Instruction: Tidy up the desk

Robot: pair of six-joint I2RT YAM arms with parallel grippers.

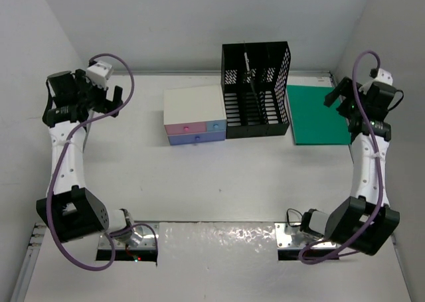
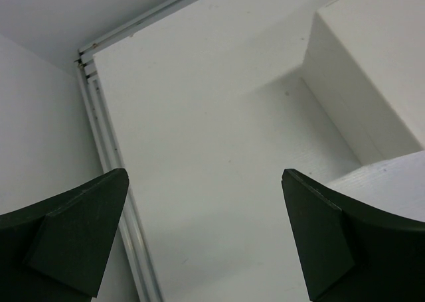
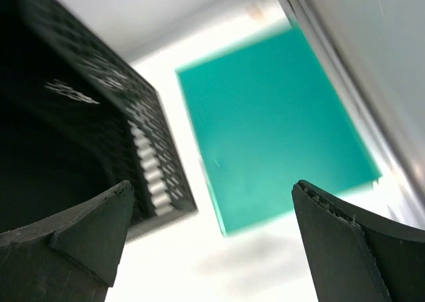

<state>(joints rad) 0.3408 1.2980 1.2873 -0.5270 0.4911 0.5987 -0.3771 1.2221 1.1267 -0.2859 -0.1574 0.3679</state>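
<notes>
Overhead view: a white desk (image 1: 219, 182) fills the frame, with walls along the left, top and right edges.

At upper left, the left gripper (image 1: 111, 97) hangs near the left wall, jaws apart and holding nothing. A wide bare stretch of desk lies between it and the box.

At upper centre sits a small white-topped box (image 1: 192, 106) with pink and blue drawers. A black mesh rack (image 1: 255, 89) stands just beside it on its right. A green sheet (image 1: 319, 114) lies flat to the right of the rack, its far side near the right wall.

At upper right, the right gripper (image 1: 340, 95) hovers over the sheet's right edge, jaws apart and empty. The middle and lower desk is open.

The left wrist view adds the desk (image 2: 212, 116) corner up close. A grey rim (image 2: 109, 136) runs down the left side where desk meets wall. A white block (image 2: 372, 70) fills the right of the frame; whether it is the box cannot be told. The left gripper (image 2: 206, 182) frames bare surface.

In the blurred right wrist view, the right gripper (image 3: 212, 186) frames the rack (image 3: 80, 96) at left. The sheet (image 3: 272, 129) is at centre, a narrow white gap between them.
</notes>
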